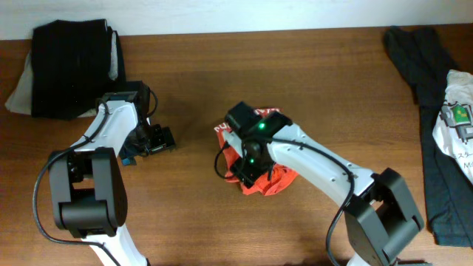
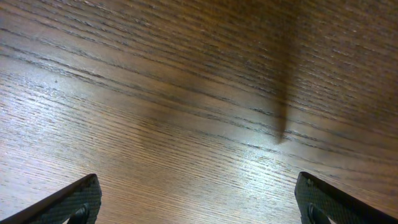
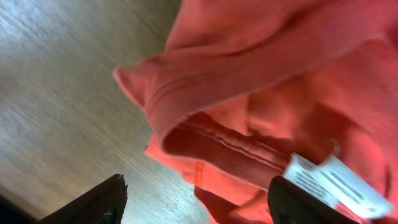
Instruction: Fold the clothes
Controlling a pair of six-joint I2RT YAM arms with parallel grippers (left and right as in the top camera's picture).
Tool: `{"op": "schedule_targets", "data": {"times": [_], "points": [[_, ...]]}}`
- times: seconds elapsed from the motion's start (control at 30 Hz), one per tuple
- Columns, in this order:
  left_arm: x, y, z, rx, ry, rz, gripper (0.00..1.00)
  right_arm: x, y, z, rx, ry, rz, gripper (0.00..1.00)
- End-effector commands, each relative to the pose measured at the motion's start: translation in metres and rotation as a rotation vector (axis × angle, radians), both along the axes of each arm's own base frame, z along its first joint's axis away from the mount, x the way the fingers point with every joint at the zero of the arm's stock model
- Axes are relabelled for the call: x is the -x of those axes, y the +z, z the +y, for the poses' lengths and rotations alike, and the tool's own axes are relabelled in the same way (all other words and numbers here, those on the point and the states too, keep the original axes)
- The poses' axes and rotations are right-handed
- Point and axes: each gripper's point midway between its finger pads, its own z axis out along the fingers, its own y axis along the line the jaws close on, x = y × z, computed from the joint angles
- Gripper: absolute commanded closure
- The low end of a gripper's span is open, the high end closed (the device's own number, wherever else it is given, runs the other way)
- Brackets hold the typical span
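one red t-shirt point(image 1: 277, 182) under right gripper point(image 3: 196, 200), two other garment piles point(image 1: 70, 66)

This is a robotics lab: left arm point(image 1: 111, 129) and right arm point(image 1: 325, 166) at a wood-grain table point(image 1: 192, 66) by a bare white wall point(image 1: 222, 13) (garments point(image 1: 70, 66) heaped at its edges).

The overhead view is evenly lit, with soft shadows. In the left wrist view, pale glare lies across the desk point(image 2: 186, 149), with a dark shadow streak upper right. The right wrist view is blurred throughout.
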Motion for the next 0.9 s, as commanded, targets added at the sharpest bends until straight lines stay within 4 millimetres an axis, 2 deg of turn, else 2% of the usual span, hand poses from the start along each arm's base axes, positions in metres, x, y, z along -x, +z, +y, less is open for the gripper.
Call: {"op": "schedule_targets", "data": {"times": [0.0,0.13,0.27,0.47,0.53,0.63,0.87], "points": [[-0.002,0.006,0.002,-0.005,0.008,-0.021,0.01,0.005,-0.016,0.006,0.011,0.099,-0.038,0.16],[-0.001,0.006,0.002,-0.004,0.004,-0.018,0.01,0.01,-0.031,0.008,0.008,0.139,-0.053,0.15],[-0.002,0.006,0.002,-0.004,0.005,-0.021,0.01,0.008,-0.03,0.011,0.0,0.138,-0.064,0.21],[-0.002,0.006,0.002,-0.004,0.005,-0.023,0.01,-0.007,-0.029,0.01,0.019,0.129,-0.136,0.22],[-0.002,0.006,0.002,-0.004,0.005,-0.023,0.01,-0.008,-0.029,0.011,0.017,0.129,-0.138,0.26],[-0.002,0.006,0.002,-0.004,0.005,-0.023,0.01,-0.008,-0.029,0.011,0.017,0.129,-0.138,0.36],[-0.002,0.006,0.002,-0.005,0.005,-0.023,0.01,-0.008,-0.029,0.011,0.018,0.122,-0.137,0.94]]}}
